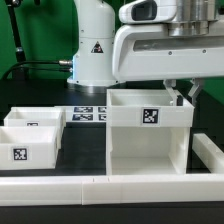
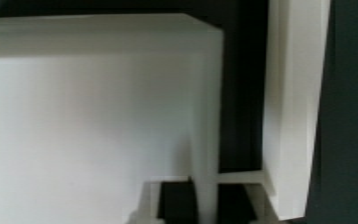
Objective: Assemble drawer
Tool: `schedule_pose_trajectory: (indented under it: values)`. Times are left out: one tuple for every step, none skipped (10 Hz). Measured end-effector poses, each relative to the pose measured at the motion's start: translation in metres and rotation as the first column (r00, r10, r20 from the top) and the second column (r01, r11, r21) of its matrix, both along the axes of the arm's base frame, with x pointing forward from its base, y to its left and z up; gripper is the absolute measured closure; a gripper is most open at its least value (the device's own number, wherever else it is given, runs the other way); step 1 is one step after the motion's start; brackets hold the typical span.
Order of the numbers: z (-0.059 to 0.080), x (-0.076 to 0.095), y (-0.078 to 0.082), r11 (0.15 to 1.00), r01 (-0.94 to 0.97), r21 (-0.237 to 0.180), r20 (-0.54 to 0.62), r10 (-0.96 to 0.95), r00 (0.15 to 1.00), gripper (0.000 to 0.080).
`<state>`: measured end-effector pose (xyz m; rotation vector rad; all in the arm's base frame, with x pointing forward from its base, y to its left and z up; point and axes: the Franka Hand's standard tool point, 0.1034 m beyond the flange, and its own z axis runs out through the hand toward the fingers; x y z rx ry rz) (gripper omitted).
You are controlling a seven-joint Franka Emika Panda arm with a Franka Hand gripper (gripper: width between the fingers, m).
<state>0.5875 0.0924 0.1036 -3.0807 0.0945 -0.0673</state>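
**Drawer assembly, housing-handling step.** The white boxy housing stands upright on the dark bench, open side up and tag facing the camera, near the centre of the exterior view. The arm's fingers sit at the top rim of the housing's wall on the exterior view's right. They clamp that wall. Two small trays rest apart from the housing on the exterior view's left, neither inserted. A low white rail borders the front. The likely next move is to settle the housing, then fetch a tray, which calls for careful alignment with an opening.
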Motion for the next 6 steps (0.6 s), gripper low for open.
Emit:
schedule_pose_trajectory:
  values:
    - [0.0000,0.0001,0.0002,1.000,0.001,0.000,0.000,-0.001,1.000,0.0762]
    - [0.0000,0.0001,0.0007,1.000,0.030,0.003,-0.002,-0.030,1.000,0.0762]
    - [0.0002,0.0002,0.0013,0.997,0.077,0.006,-0.004,-0.077,0.997,0.0762]
    - [0.0000,-0.0011,0.0029,0.981,0.192,0.013,-0.014,-0.192,0.981,0.0762]
    - [-0.0009,-0.0035,0.0047,0.950,0.311,0.015,-0.027,-0.311,0.950,0.0762]
    - [-0.0007,-0.0002,0.0021,0.924,0.382,0.021,-0.030,-0.381,0.924,0.0762]
